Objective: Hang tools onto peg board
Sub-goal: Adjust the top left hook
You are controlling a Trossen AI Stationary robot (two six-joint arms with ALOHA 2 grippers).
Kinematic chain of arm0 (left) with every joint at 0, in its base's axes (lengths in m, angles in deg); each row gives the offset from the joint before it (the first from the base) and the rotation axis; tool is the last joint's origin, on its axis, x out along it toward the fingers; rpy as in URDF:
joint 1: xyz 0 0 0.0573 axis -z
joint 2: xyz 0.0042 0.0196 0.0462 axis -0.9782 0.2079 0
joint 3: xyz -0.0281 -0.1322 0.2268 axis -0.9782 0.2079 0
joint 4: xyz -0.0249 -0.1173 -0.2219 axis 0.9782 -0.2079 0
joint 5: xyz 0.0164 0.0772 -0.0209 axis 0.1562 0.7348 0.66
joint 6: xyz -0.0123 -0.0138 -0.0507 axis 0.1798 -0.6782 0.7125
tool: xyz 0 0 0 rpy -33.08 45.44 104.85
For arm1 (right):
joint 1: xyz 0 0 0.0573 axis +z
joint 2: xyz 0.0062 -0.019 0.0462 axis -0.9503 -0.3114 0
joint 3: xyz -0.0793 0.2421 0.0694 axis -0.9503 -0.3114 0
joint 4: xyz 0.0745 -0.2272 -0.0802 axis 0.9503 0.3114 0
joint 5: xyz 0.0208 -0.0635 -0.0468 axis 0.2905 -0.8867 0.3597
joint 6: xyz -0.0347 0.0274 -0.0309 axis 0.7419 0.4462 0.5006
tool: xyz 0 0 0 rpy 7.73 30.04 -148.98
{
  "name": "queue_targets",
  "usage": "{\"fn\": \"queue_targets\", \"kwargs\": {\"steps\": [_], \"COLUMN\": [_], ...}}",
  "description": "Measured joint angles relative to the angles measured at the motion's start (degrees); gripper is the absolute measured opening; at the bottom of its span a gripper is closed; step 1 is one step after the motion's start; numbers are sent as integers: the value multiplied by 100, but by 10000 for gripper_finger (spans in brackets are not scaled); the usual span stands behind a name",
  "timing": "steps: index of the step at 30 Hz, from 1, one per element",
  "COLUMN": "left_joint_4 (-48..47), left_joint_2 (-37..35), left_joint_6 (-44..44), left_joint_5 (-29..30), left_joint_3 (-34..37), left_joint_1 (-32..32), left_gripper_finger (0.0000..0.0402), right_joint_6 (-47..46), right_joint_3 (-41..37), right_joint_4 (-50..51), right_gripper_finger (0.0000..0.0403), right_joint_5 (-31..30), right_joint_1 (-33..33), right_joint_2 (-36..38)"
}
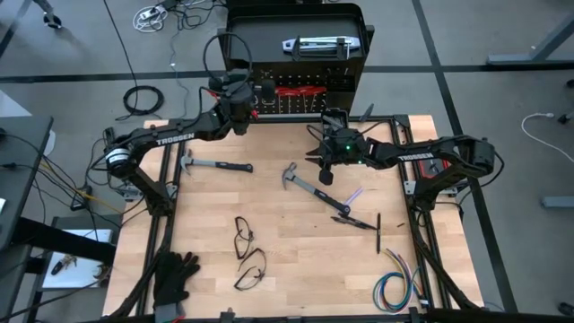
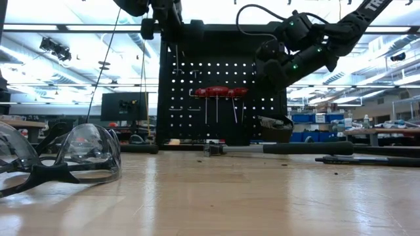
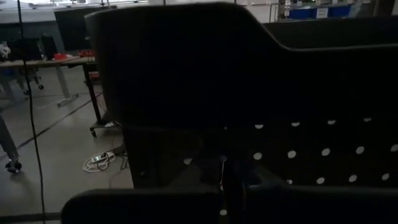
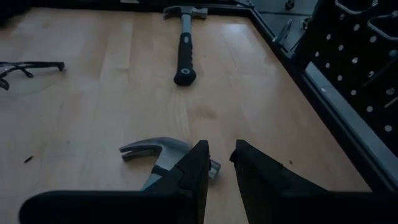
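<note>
The peg board stands upright at the table's far edge, and red-handled tools hang on its hooks. A silver flat bar lies on top behind it. My left gripper is shut, raised and level, close against the board's upper left part. One black-handled hammer lies flat at left centre. A second hammer lies flat at centre. My right gripper hovers above this hammer's head, slightly open with nothing between its fingers. My left gripper is shut right in front of the peg board. Its own dark fingers hide the spot, so I cannot tell whether it touches the board or has anything between them.
Two pairs of safety glasses lie near the table's middle front. Black gloves sit at the near left corner and a coloured wire bundle at the near right. A dark pen-like tool and a small grey piece lie right of centre.
</note>
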Motion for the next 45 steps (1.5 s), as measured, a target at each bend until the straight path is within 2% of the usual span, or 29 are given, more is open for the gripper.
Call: {"fn": "queue_targets", "kwargs": {"steps": [8, 19, 23, 33, 38, 45], "left_joint_4": [-70, -432, -752, -901, -853, -879], "left_joint_2": [4, -2, -4, -7, -118, -521], "left_joint_6": [572, 448, 526, 590, 139, -710], "left_joint_5": [49, 34, 7, 33, 137, 841], "left_joint_3": [9, 4, 4, 0, -3, -7], "left_joint_1": [-9, 76, 92, 159, 416, 1103], "left_gripper_finger": [0, 7, 27, 109, 129, 132], "right_joint_6": [4, 4, 4, -14, -17, -90], "right_joint_3": [0, 2, 2, 2, 2, 2], "right_joint_4": [8, -26, -42, -60, -60, -23], "right_gripper_finger": [87, 87, 87, 87, 84, 81], "right_joint_5": [4, 36, 35, 35, 35, 26], "right_joint_1": [36, 122, 122, 122, 122, 116], "right_joint_2": [97, 112, 112, 112, 112, 112]}}
